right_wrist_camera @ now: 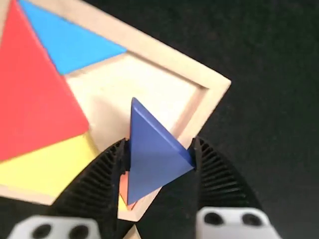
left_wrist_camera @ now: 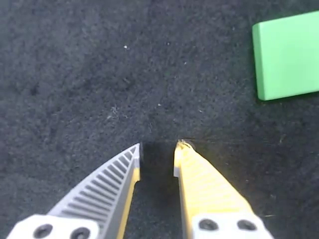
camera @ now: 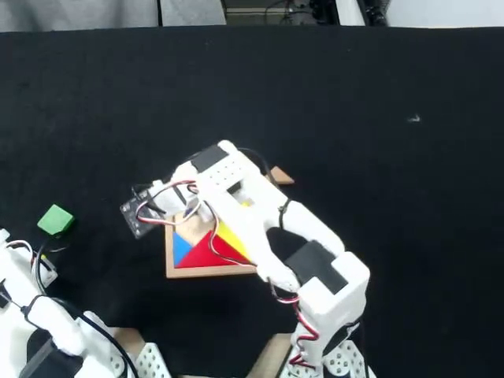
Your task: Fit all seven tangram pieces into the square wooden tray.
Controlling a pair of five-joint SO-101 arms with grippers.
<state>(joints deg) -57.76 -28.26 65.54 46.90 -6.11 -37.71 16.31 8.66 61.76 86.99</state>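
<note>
Right pincer: the right gripper [right_wrist_camera: 160, 146] is closed onto the dark blue triangle [right_wrist_camera: 152, 154]. One black ribbed finger presses each side of it, and the jaws stand only as far apart as the piece is wide.

Dark blue triangle: it sits low in the middle of the right wrist frame, between the fingertips. Its sharp point reaches up past them, over the bare wood of the tray. Whether it touches the wood cannot be told.

Wooden tray: the wooden tray [right_wrist_camera: 169, 59] runs from the upper left of the right wrist frame to a corner at the right. In the high view it lies at centre frame [camera: 206, 272] and is half covered by the right arm.

Pieces in the tray: the red triangle [right_wrist_camera: 35, 89] is at the left, the light blue triangle [right_wrist_camera: 70, 42] is along the upper rim, and the yellow piece [right_wrist_camera: 50, 169] is at the lower left — all lying flat.

Left pincer: the left gripper [left_wrist_camera: 158, 152] is partly open over the black table cloth [left_wrist_camera: 75, 74], with a narrow gap between the tips and nothing in it.

Green piece: the green piece [left_wrist_camera: 286, 55] is at the upper right of the left wrist frame, well apart from the fingertips. In the high view it is at the far left [camera: 55, 219] — off the tray.
</note>
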